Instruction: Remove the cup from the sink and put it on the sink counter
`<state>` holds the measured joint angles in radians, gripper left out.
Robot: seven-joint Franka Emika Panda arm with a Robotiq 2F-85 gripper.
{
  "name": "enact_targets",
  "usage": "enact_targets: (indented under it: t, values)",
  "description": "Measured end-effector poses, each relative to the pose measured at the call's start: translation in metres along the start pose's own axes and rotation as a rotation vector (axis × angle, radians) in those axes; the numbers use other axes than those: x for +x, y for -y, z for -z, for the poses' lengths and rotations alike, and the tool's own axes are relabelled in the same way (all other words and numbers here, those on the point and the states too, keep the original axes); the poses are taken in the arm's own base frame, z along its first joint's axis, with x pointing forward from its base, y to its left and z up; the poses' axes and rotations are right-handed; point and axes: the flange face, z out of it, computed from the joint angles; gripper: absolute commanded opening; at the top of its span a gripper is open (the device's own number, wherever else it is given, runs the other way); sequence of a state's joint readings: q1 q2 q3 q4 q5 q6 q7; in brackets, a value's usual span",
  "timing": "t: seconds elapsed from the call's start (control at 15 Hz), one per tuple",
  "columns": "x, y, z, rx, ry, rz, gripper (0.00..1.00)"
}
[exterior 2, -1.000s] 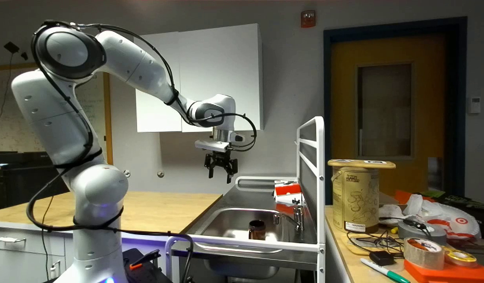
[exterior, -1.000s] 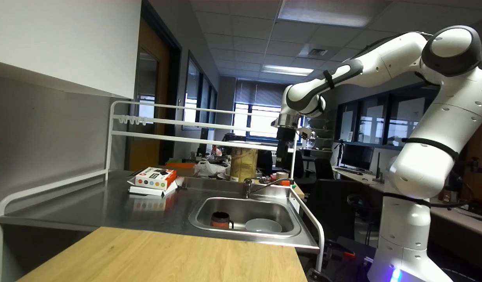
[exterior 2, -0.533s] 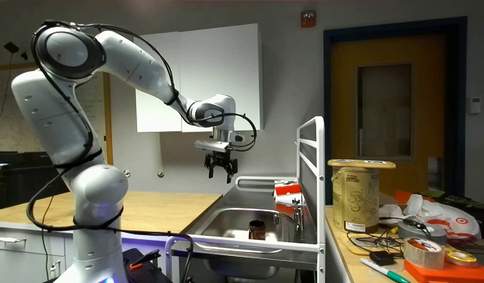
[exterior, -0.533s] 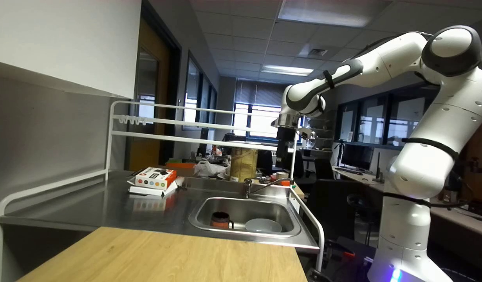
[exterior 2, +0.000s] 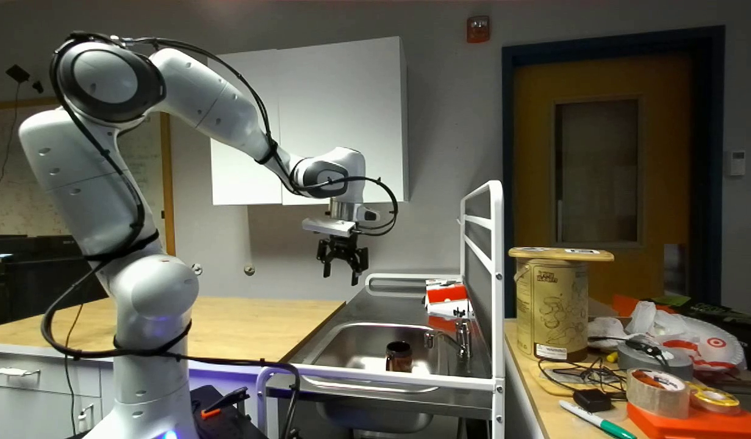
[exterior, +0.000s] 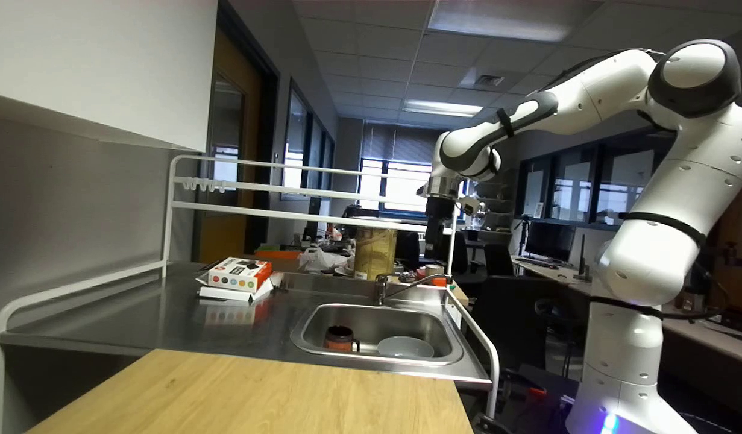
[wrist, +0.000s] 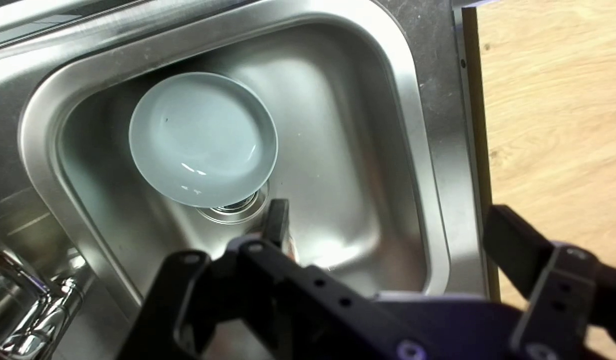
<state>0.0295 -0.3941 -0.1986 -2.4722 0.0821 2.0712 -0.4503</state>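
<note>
The small reddish-brown cup with a dark rim [exterior: 339, 340] stands upright in the sink [exterior: 371, 318]; it also shows in an exterior view [exterior 2: 399, 358]. In the wrist view only slivers of the cup [wrist: 291, 248] show beside a finger, and the rest is hidden. The sink also shows in the wrist view [wrist: 323, 145]. The steel sink counter [exterior: 178, 325] surrounds the basin. My gripper [exterior 2: 341, 278] is open and empty, pointing down, high above the sink. It shows side-on in an exterior view [exterior: 433, 246], and its fingers are wide apart in the wrist view [wrist: 395, 232].
A pale bowl [wrist: 202, 140] lies in the sink by the drain. A faucet [exterior: 381, 290] stands at the rim. White tube railing [exterior 2: 381, 375] borders the counter. A red-and-white box [exterior: 238, 274] sits on it. A wooden tabletop [exterior: 256, 392] adjoins. A yellowish canister [exterior 2: 552, 305] stands beyond.
</note>
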Motion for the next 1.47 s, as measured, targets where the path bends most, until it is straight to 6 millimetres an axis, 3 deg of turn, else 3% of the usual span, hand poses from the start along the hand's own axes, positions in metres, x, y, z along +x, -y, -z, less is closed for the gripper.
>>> enact_targets:
  t: [0.33, 0.67, 1.47]
  values:
    - [0.010, 0.005, -0.004, -0.027, -0.023, -0.033, 1.00]
    - [0.041, 0.004, -0.022, -0.089, -0.108, -0.170, 1.00]
    - [0.153, -0.029, -0.091, -0.157, -0.124, -0.448, 1.00]
